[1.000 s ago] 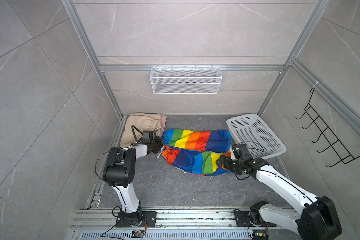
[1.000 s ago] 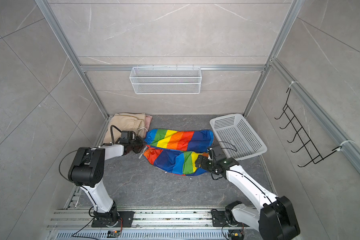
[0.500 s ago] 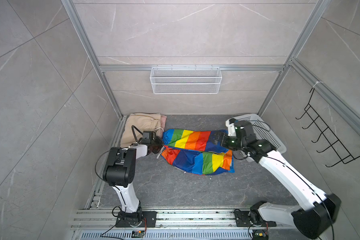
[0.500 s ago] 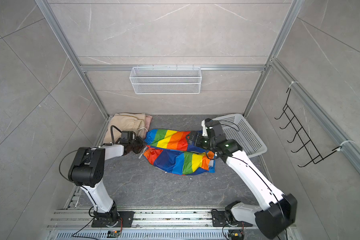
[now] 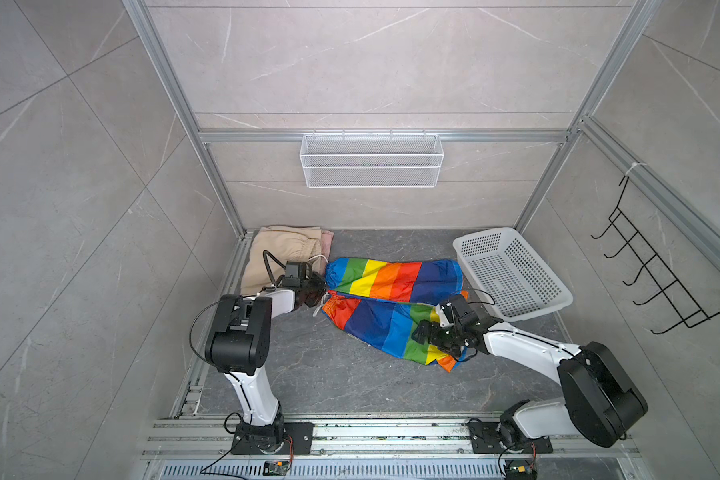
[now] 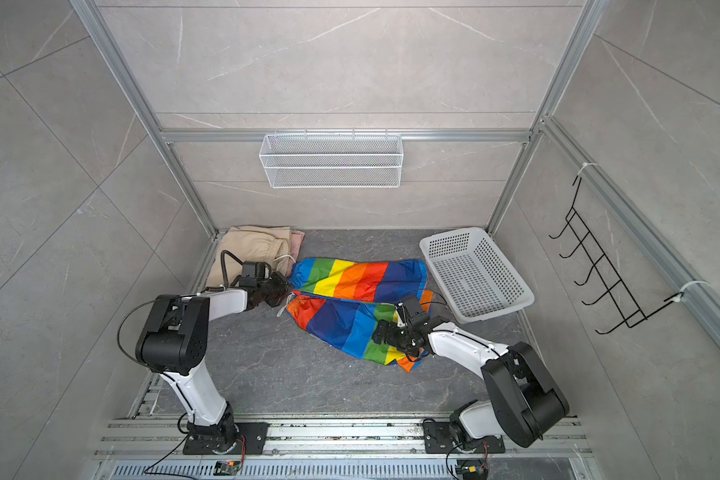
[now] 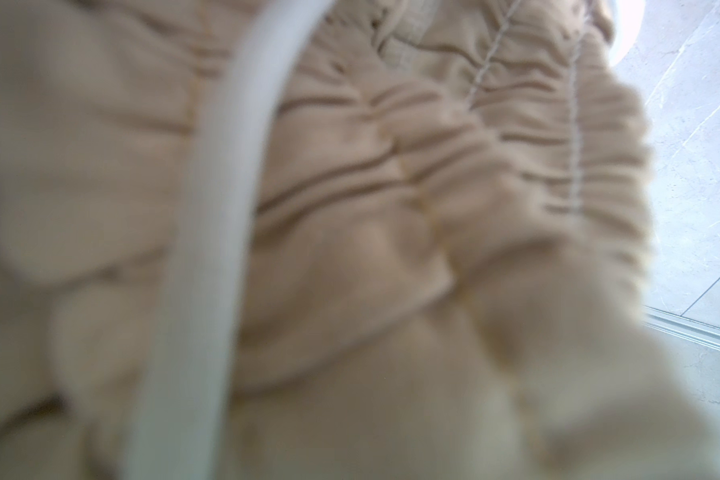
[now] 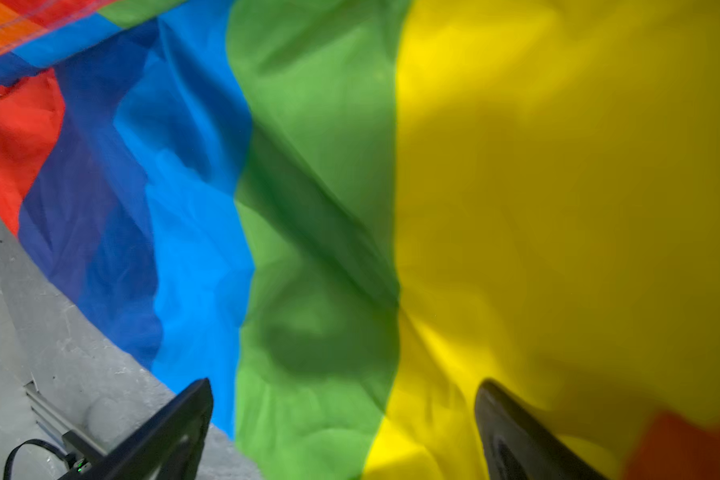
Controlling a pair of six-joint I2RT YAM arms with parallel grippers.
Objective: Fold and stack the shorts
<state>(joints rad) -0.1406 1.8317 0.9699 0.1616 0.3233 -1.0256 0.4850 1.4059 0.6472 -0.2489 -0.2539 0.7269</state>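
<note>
The rainbow-striped shorts [image 5: 391, 282] [image 6: 350, 282] lie spread on the grey floor, both legs pointing right. My left gripper [image 5: 316, 287] [image 6: 284, 286] is shut at their waist end and appears to pinch the waistband; its fingers are out of the left wrist view. That view is filled by the beige shorts [image 7: 391, 208] and a blurred white cord [image 7: 225, 208]. My right gripper [image 5: 427, 332] [image 8: 346, 392] stands open over the near leg's green and yellow stripes, holding nothing. The beige shorts [image 5: 283, 253] lie folded in the back left corner on the salmon-pink shorts [image 5: 327, 243].
A white perforated basket [image 5: 512, 270] stands tilted at the back right, close to the far leg's hem. A wire shelf [image 5: 371, 160] hangs on the back wall. A black hook rack [image 5: 657, 282] is on the right wall.
My right arm swung up to the far leg's end by the basket, then came back down over the near leg, which now lies stretched further to the front right. The left arm stayed put.
</note>
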